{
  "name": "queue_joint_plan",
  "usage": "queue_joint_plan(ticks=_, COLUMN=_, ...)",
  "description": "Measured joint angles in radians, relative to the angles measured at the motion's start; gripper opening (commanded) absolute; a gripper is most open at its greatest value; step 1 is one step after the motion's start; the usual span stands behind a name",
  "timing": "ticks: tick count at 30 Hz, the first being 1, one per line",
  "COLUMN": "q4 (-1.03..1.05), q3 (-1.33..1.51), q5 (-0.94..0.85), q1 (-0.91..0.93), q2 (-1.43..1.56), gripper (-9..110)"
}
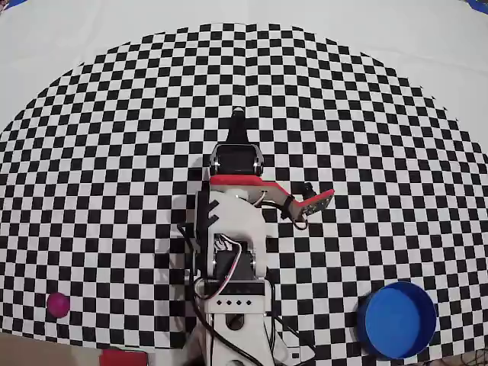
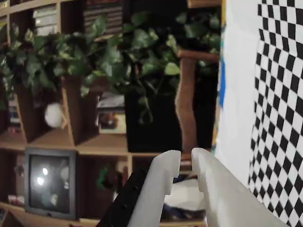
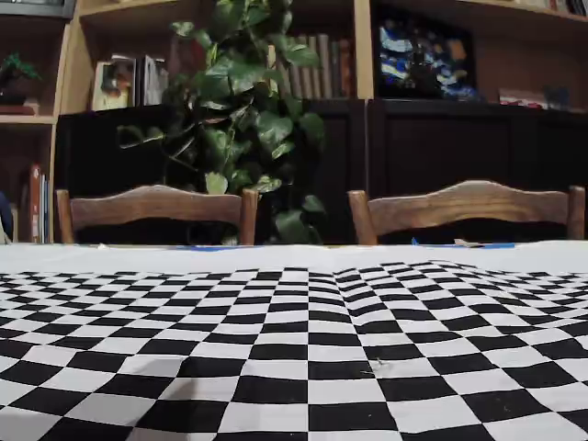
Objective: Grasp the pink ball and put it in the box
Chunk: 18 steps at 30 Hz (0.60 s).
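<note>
In the overhead view the pink ball (image 1: 58,303) lies on the checkered cloth at the lower left, far from the arm. The box (image 1: 398,320), a round blue tub, stands at the lower right. My gripper (image 1: 239,114) points toward the far side of the table from the middle, well away from both. The wrist view looks sideways off the table; the gripper (image 2: 186,158) has its white fingers (image 2: 161,182) drawn nearly together with only a thin slit between the tips and nothing held. Neither ball nor box shows in the wrist or fixed views.
The arm's base and cables (image 1: 232,305) fill the lower middle of the overhead view. A red object (image 1: 122,357) lies at the bottom edge. Two wooden chairs (image 3: 156,207) and a leafy plant (image 3: 243,110) stand behind the table's far edge.
</note>
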Motion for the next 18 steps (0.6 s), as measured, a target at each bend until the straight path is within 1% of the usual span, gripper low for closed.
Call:
queue_joint_plan(ticks=2, q4=0.0, q3=0.0, q5=-0.035, q1=0.0, q2=0.0, gripper=0)
queue_joint_plan(ticks=5, q4=0.0, q3=0.0, q5=-0.137, q1=0.0, q2=0.0, gripper=0)
queue_joint_plan(ticks=10, q4=0.0, q3=0.0, q5=-0.376, q1=0.008, q2=0.0, gripper=0)
queue_joint_plan(ticks=18, q4=0.0, q3=0.0, q5=-0.957, q1=0.005, q2=0.0, gripper=1)
